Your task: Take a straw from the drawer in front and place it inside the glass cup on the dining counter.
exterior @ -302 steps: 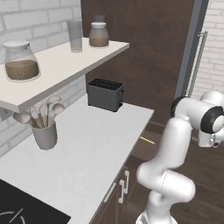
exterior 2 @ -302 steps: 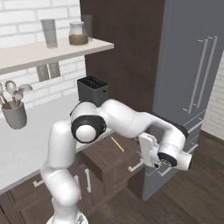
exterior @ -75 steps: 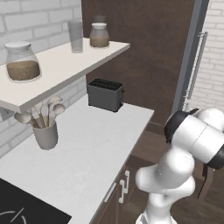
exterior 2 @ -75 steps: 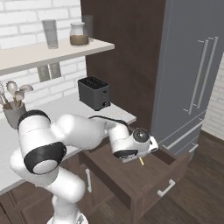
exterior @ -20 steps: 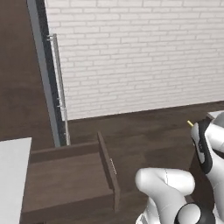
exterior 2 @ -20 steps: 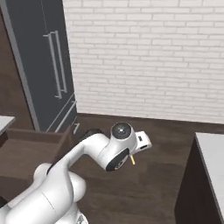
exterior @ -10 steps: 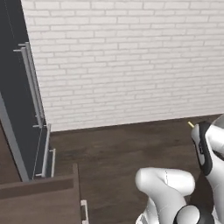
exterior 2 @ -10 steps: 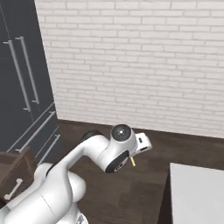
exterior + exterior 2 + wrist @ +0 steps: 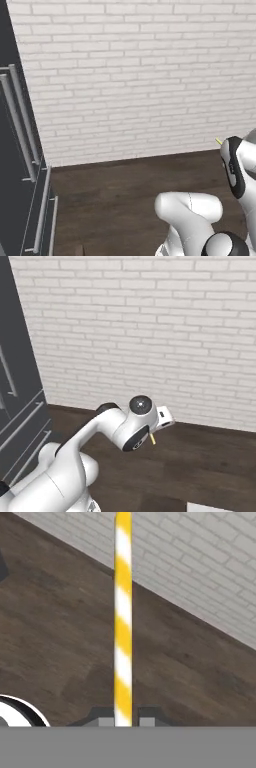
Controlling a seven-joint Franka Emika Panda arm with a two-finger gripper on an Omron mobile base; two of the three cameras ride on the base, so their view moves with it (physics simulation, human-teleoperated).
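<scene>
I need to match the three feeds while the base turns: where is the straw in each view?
Left base view: a short yellow tip of the straw pokes up at the right edge, above the arm.
Right base view: a small yellow end hangs below the hand, near the centre.
Hand view: the yellow-and-white striped straw runs straight up from the shut gripper.
Shared landmark: the white brick wall.

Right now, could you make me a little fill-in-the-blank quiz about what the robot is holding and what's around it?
1. The gripper is shut on a ____ striped yellow and white.
2. The wall behind the arm is built of white ____.
3. The floor is dark ____.

Missing words: straw; bricks; wood
</scene>
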